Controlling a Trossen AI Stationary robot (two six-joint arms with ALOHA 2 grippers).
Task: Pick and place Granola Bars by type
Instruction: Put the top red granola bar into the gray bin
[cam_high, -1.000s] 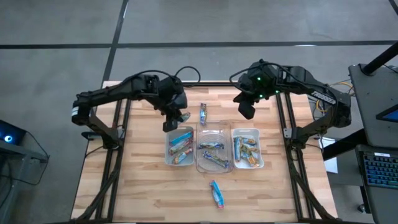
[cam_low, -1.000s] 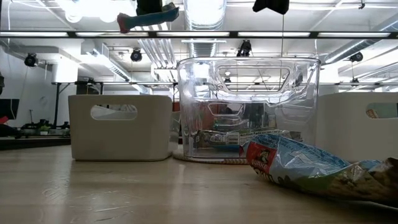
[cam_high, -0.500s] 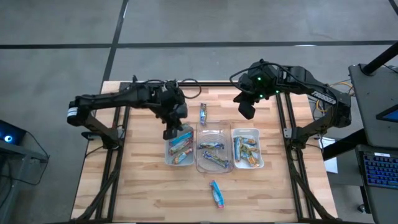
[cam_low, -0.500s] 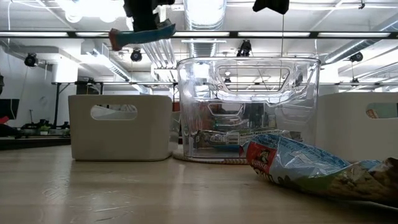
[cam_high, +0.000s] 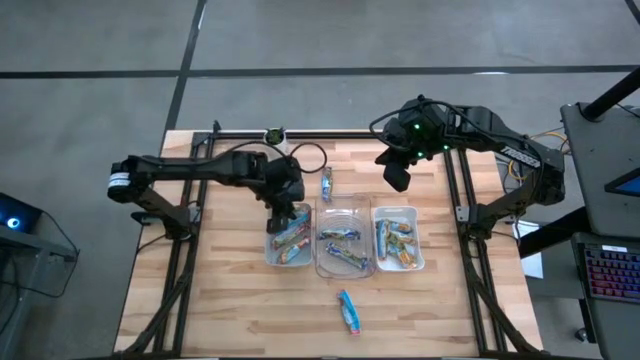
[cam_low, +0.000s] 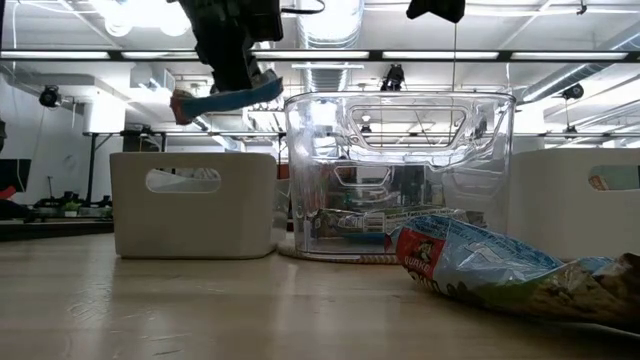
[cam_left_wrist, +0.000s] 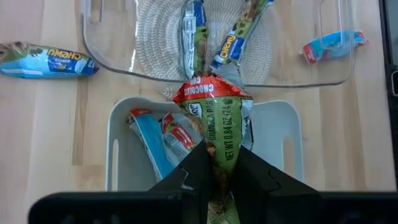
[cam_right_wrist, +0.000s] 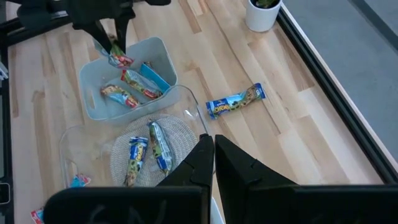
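My left gripper (cam_high: 283, 212) hangs over the white left tray (cam_high: 272, 255), shut on a green granola bar with a red end (cam_left_wrist: 214, 118). The low view shows this bar (cam_low: 225, 97) in the air, above the tray's rim. That tray holds a few red-and-blue bars (cam_left_wrist: 163, 134). The clear middle tray (cam_high: 343, 262) and the right tray (cam_high: 398, 213) hold more bars. One blue bar (cam_high: 326, 183) lies on the table behind the trays, another (cam_high: 348, 311) in front of them. My right gripper (cam_high: 396, 176) waits shut, high over the far right of the table. My left gripper pinches the green bar between its two fingers (cam_left_wrist: 193, 168), at the wrapper end opposite the red one (cam_left_wrist: 219, 163). It comes from above. The bar is lifted clear over the left tray and lies nearly level in the low view, its red end (cam_low: 182, 103) sticking out free.
A small white pot with a green plant (cam_right_wrist: 261, 12) stands near the table's far edge. A woven mat (cam_left_wrist: 205, 43) lies under the clear tray. A black frame rail (cam_high: 300, 134) runs along the far edge. Bare wood lies left of the trays and in front of them.
My left gripper has carried the bar toward the table's near edge and down, from beyond the left tray to right above it. In the low view the bar has dropped from the picture's top to just above the tray rims. My right arm has kept still.
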